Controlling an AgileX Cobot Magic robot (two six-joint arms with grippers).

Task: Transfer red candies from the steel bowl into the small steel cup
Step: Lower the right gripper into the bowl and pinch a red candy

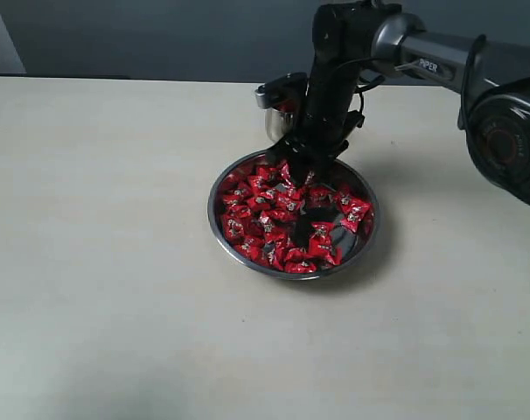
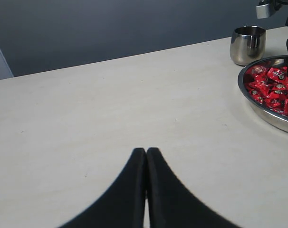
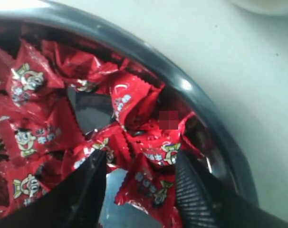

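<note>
The steel bowl (image 1: 214, 229) sits mid-table, filled with red candies (image 1: 282, 214). My right gripper (image 1: 300, 171) reaches down into the bowl's far side. In the right wrist view the gripper (image 3: 140, 159) is open, with its fingers on either side of one red candy (image 3: 151, 187) that lies on the pile beside the bowl's rim (image 3: 182, 85). The small steel cup (image 1: 275, 122) stands just behind the bowl, partly hidden by the right arm. My left gripper (image 2: 146, 151) is shut and empty over bare table, far from the cup (image 2: 248, 44) and the bowl (image 2: 267, 118).
The pale table (image 1: 108, 262) stretches out left of and in front of the bowl. A dark wall runs along the table's far edge. The right arm's body (image 1: 501, 122) hangs over the table's right side.
</note>
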